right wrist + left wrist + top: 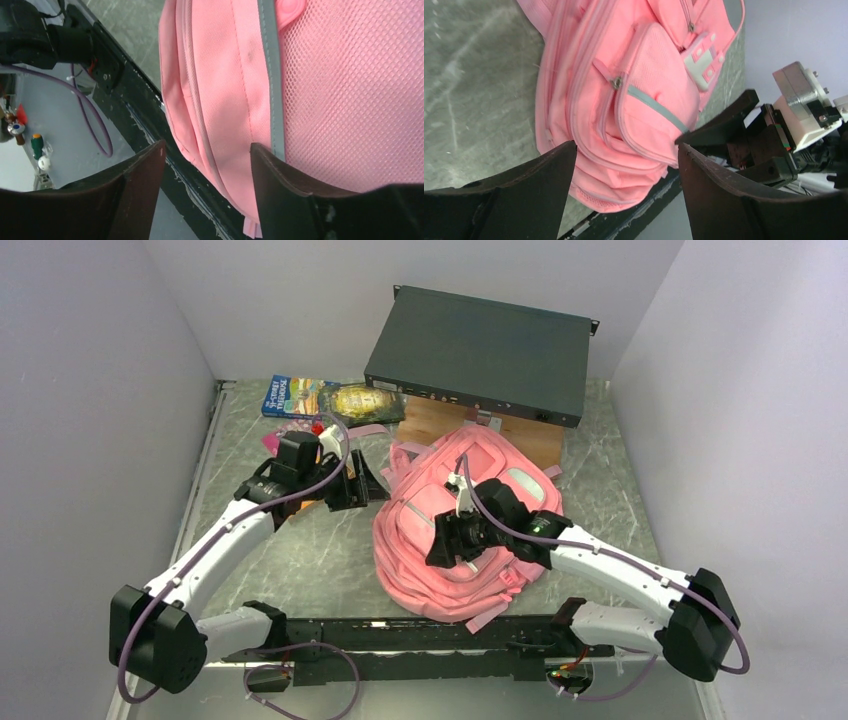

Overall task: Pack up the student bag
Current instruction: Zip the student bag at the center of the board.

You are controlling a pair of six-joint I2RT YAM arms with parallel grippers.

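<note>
Right claw spread, empty; student bag beyond fingertips; purple cable at left

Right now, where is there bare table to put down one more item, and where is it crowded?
Bare table: between the left arm and the student bag, down to the black rail; also a strip between bag and right wall. Crowded: far left corner, with book and snack packet; dark box behind the bag.

student bag: soft woven cloth, mesh panel; table: smooth, marbled; block: bare wood; case: matt dark metal.
</note>
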